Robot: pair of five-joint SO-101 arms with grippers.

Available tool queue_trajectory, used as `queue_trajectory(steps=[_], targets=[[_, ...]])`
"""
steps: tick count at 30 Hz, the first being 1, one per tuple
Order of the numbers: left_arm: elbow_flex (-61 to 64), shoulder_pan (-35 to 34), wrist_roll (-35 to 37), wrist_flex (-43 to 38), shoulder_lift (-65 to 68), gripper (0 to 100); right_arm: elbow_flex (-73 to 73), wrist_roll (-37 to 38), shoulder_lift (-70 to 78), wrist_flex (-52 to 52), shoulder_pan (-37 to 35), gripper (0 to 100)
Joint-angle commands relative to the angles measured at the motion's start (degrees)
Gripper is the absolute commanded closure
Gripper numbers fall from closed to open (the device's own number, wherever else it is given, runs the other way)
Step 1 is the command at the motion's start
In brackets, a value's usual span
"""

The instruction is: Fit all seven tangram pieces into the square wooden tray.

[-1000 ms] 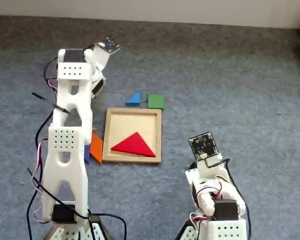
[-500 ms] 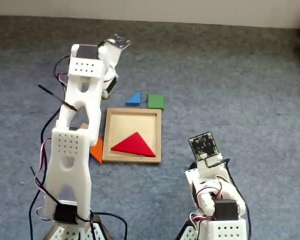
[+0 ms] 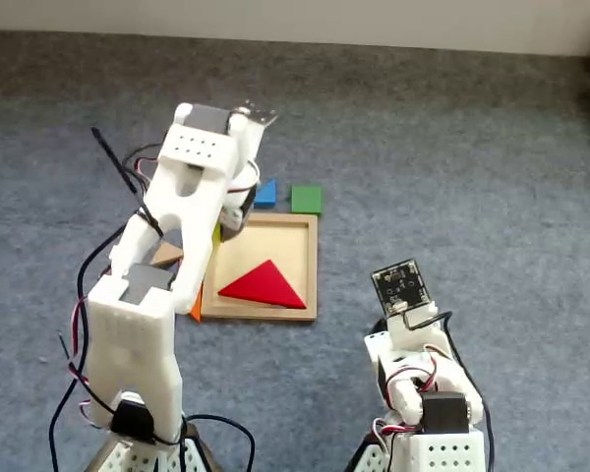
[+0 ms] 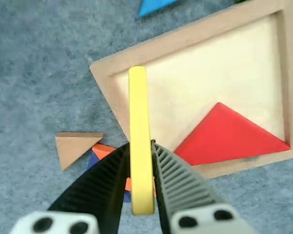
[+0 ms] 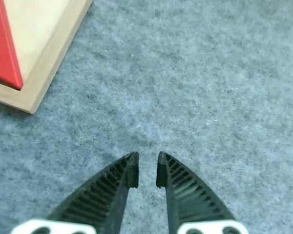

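Where the right arm [image 3: 428, 393] sits folded at the near edge of the grey counter [image 3: 492, 147], its claw [image 5: 146, 170] points down at bare cloth. Its tips are barely parted, with a thin gap between them and nothing in it. Just beyond it and to its left, the square wooden tray [image 3: 261, 218] lies flat on the counter. A red triangle [image 3: 263, 285] lies flat inside it, long side along the near rim and point towards the far rim. Beside the tray's left side, three loose pieces huddle on the counter: an orange piece [image 4: 105, 150], a tan triangle [image 4: 73, 146] and a dark blue piece [image 4: 92, 162], partly hidden. The left arm [image 3: 138, 324] stretches from the near left over these pieces. Its claw [image 4: 139, 146] is clamped tight on a yellow piece [image 4: 137, 107], held on edge above the tray's left rim near the far left corner. Whether the piece touches the wood cannot be told. Farthest off, just past the far rim, a blue triangle [image 3: 265, 194] and a green square [image 3: 307, 200] lie side by side, a little apart.
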Motion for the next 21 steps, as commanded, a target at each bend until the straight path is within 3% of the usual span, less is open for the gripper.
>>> queue_trajectory(steps=[1, 6, 11, 21], targets=[[3.3, 2.2, 3.4, -3.8, -4.2, 99, 6.6, 0.7, -0.9, -1.2, 0.8, 92.2], [7.6, 3.6, 6.2, -9.8, -3.7, 97, 6.6, 0.7, -0.9, -1.2, 0.8, 92.2], [7.7, 5.8, 6.9, -8.4, -4.1, 81, 6.6, 0.7, -0.9, -1.2, 0.8, 92.2], [1.9, 11.4, 7.8, -3.3, -4.2, 81, 6.6, 0.7, -0.9, -1.2, 0.8, 92.2]])
